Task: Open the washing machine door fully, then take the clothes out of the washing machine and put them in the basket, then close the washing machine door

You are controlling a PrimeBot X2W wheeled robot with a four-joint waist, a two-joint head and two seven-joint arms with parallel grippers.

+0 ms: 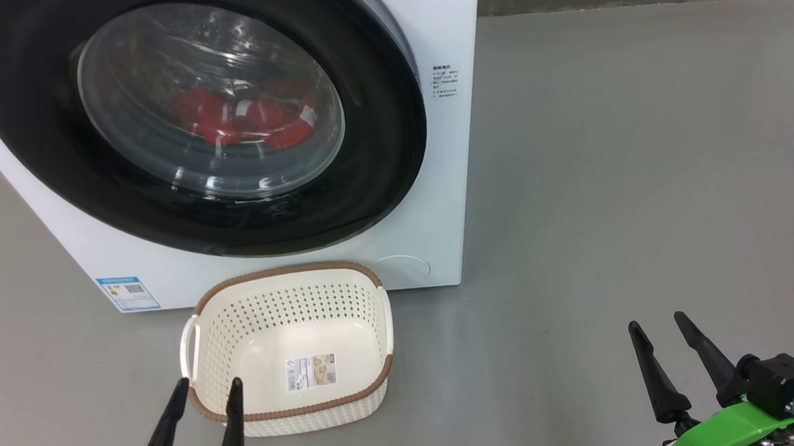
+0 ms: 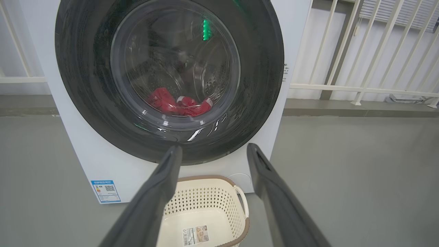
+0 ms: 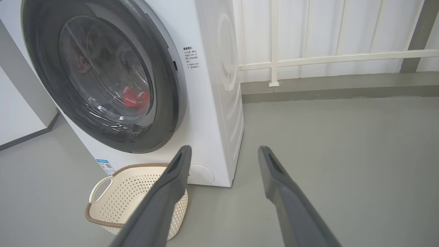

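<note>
— Where is the washing machine door [image 1: 32, 133]?
— Upper left of the head view, its glossy black rim lying flush on the front of the white washing machine [image 1: 452, 179]. It is shut.
— And the clothes [image 1: 242, 122]?
— Inside the drum, a red heap with white patches, seen through the glass bowl (low in the window, a little right of its middle).
— The basket [image 1: 284, 275]?
— Upright on the grey floor [image 1: 605, 171] just in front of the machine, at the lower middle of the frame, with a sticker [image 1: 310, 372] on its bottom. A blue label [image 1: 129, 293] sits on the machine's lower left corner, near the basket's left handle.
— What of the pincers?
— The left pincer [image 1: 208, 384] rises from the bottom edge at lower left, its two dark fingers spread, the tips in front of the basket's near rim. The right pincer [image 1: 656, 321] is at lower right, well apart from basket and machine, fingers likewise spread and free.
</note>
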